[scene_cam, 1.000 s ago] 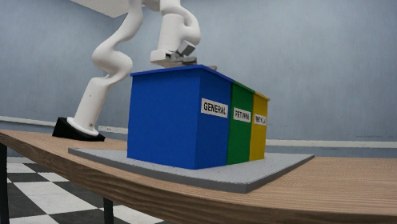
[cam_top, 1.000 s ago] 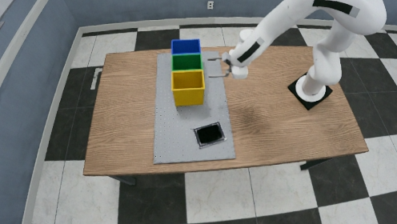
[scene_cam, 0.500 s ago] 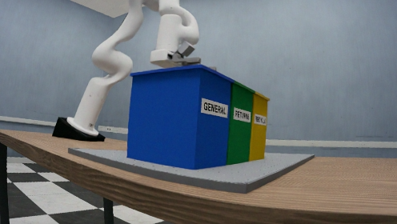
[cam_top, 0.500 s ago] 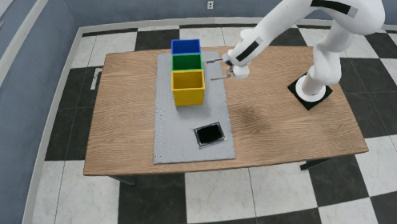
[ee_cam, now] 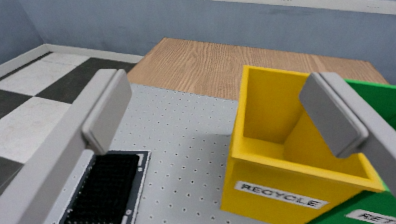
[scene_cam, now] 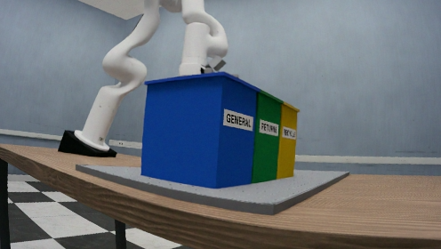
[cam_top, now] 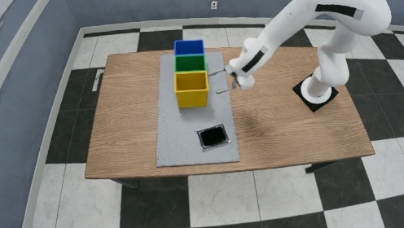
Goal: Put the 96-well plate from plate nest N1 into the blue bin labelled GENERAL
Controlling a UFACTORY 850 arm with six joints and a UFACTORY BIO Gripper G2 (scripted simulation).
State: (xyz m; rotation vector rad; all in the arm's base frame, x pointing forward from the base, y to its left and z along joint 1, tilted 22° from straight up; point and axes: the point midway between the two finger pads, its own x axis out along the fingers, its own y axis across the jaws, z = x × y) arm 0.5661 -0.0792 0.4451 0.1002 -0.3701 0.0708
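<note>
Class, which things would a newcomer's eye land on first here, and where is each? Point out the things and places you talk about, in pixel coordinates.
Three bins, blue [cam_top: 189,47] [scene_cam: 182,133], green [cam_top: 191,63] [scene_cam: 268,151] and yellow [cam_top: 192,98] [scene_cam: 287,156] [ee_cam: 265,185], stand in a row on a grey perforated board [cam_top: 169,134] [scene_cam: 307,187] [ee_cam: 175,175]. A white arm [cam_top: 281,30] [scene_cam: 122,67] reaches toward them from its black base [cam_top: 313,109] [scene_cam: 67,144], its gripper [cam_top: 217,82] [ee_cam: 225,115] open.

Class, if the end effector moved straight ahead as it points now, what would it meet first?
Probably the yellow RECYCLE bin, though the end effector's height is unclear.
</note>
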